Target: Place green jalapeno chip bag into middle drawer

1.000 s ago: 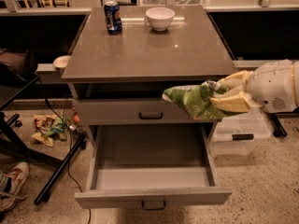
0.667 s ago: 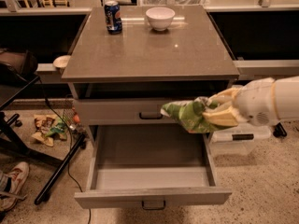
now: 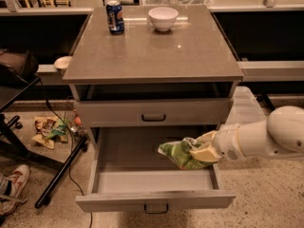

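The green jalapeno chip bag (image 3: 179, 154), green with pale patches, hangs inside the open middle drawer (image 3: 152, 199), over its right half and just above the floor. My gripper (image 3: 203, 151) reaches in from the right on a white arm and is shut on the bag's right end. The drawer is pulled fully out, its dark handle at the front. The upper handled drawer (image 3: 153, 113) above it is closed.
A blue soda can (image 3: 114, 16) and a white bowl (image 3: 163, 18) stand at the back of the cabinet top (image 3: 152, 51). Snack wrappers (image 3: 47, 129), a black stand leg (image 3: 59, 175) and a shoe (image 3: 14, 182) are on the floor to the left.
My gripper has moved down and left with the bag, from in front of the upper drawer into the open middle drawer.
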`<action>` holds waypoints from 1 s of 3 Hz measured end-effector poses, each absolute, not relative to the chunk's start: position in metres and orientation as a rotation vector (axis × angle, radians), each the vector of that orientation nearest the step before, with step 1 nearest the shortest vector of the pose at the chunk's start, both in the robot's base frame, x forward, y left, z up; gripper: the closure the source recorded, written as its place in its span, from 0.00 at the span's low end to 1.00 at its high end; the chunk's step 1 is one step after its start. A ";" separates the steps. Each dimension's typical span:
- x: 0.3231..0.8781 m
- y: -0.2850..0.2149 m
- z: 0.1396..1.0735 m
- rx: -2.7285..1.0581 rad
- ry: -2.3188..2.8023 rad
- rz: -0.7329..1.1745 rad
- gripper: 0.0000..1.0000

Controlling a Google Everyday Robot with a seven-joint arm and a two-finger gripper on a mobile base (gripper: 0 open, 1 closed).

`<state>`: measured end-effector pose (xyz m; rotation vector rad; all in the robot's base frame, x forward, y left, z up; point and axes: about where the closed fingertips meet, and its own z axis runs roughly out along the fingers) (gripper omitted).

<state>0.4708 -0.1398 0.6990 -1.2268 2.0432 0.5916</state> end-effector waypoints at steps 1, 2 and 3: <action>0.482 -0.134 0.645 -1.193 2.098 0.624 1.00; 0.499 -0.136 0.604 -1.141 2.148 0.636 0.81; 0.517 -0.136 0.575 -1.076 2.170 0.641 0.58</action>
